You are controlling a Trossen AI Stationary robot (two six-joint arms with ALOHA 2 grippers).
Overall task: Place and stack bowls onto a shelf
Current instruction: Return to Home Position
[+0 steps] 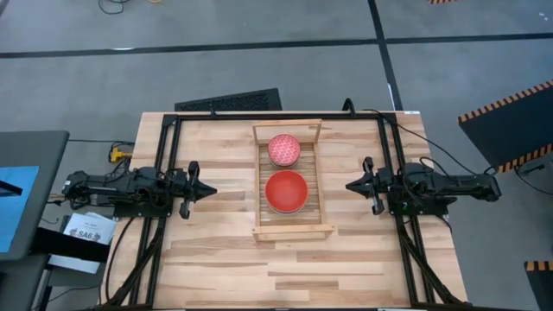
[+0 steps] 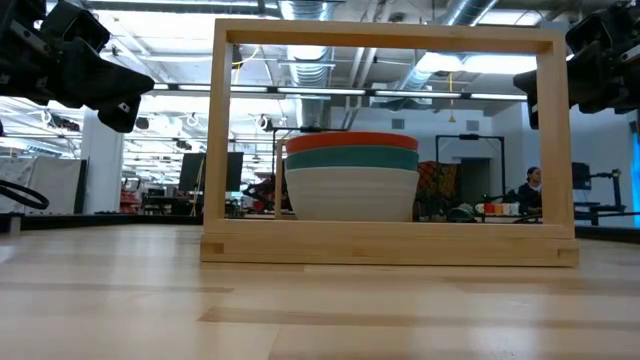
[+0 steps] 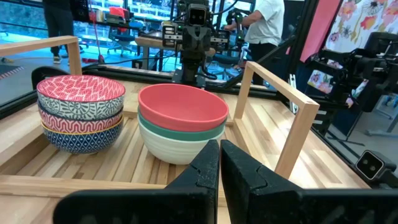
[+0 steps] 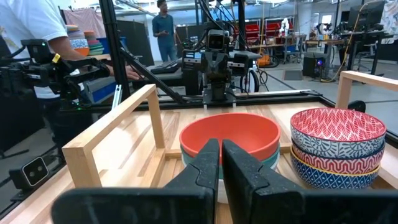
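A light-wood shelf [image 1: 294, 231] is lying mid-table, carrying two stacks of bowls, one just beside the other. The plain stack [image 1: 286, 191] is sitting toward one end rail: a red bowl [image 2: 352, 142] is nesting in a teal bowl [image 2: 352, 158], which is nesting in a white bowl [image 2: 352, 193]. The patterned stack [image 1: 283, 149] is sitting toward the other end rail, with a red scale-print bowl on top.

The bowls are looking rigid and glazed, so they are probably smooth, a little slippery and liable to chip if knocked. The sensible hold would be a pinch across the rim wall, one finger inside and one outside (nested bowls may cling and lift together).

The left gripper [image 1: 203, 187] is hovering off the shelf's left side, well apart from it, its fingers pressed nearly together and holding nothing. The right gripper [image 1: 352, 185] is mirroring it on the right, fingers likewise closed and empty, touching neither shelf nor bowls.
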